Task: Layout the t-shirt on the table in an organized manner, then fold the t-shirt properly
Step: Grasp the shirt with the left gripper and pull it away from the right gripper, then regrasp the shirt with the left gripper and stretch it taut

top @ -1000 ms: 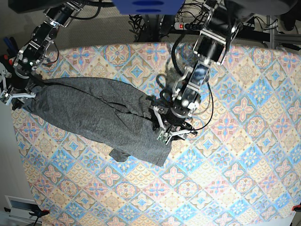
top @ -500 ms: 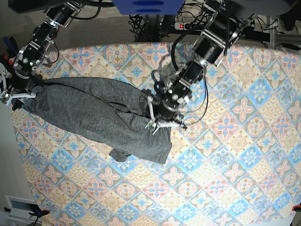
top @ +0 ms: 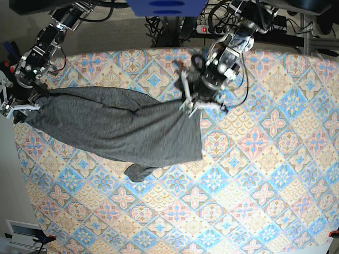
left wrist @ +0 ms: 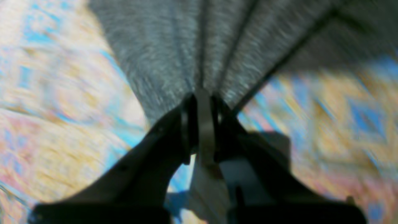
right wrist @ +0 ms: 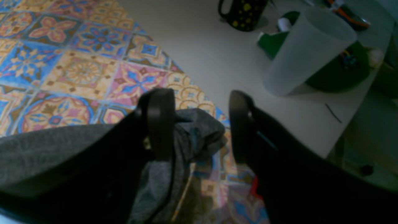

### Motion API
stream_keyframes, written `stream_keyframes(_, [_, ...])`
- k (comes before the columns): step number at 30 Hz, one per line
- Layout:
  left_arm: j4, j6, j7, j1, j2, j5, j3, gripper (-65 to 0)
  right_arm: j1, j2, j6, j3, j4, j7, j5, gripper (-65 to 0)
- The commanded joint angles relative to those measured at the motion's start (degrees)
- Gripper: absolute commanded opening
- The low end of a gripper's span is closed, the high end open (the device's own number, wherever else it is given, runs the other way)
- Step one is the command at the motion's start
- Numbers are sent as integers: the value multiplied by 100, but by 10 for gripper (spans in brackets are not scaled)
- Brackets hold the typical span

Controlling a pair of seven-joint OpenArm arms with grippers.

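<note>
Left arm pose: enters from the far edge of the table [top: 275, 174] on the right of the base view and slants down toward the middle, wrist bent over the cloth edge.
Left end effector [top: 200, 101]: closed tight on a pinch of the t-shirt [top: 122, 129]; in the left wrist view the two dark fingers [left wrist: 186, 124] meet on a thin fold of grey knit, and the fabric fans away from them in taut pleats. That view is motion-blurred.
Right arm pose: comes in from the upper left corner of the base view and reaches down to the table's left edge.
Right end effector [top: 20, 106]: jaws stand partly apart; in the right wrist view a bunched corner of the grey fabric lies between and under the fingers [right wrist: 160, 124], touching the left one. Whether it is truly gripped cannot be told.
T-shirt position: on the left half of the table, stretched in a long band between the two end effectors, with one sleeve [top: 137, 171] poking out at its near edge.
Off-table items, right wrist view: a black spotted mug [right wrist: 242, 14] and a translucent cup [right wrist: 306, 51] standing upright, on a pale surface beside the table.
Count: one t-shirt, one table, two arms, two end effectors, one mug, one cup.
</note>
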Motion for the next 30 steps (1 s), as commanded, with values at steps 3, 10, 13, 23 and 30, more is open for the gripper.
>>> stream_keyframes(3, [503, 39, -106, 382, -277, 46, -48, -627, 54, 94, -18, 17, 119, 165, -30, -379])
stream_keyframes(10, [854, 48, -159, 1305, -690, 90, -251, -628, 46, 94, -18, 34, 119, 165, -30, -379])
stream_keyframes(13, [916, 48, -353, 1709, -778, 90, -585, -628, -60, 94, -18, 25, 119, 174, -30, -379])
stream_keyframes(23, [907, 48, -942, 2544, -1385, 46, -1068, -626, -192, 94, -18, 25, 154, 174, -30, -379])
stream_keyframes(30, [1092, 74, -1003, 2333, -567, 90, -1631, -577, -192, 94, -18, 17, 321, 174, -30, -379])
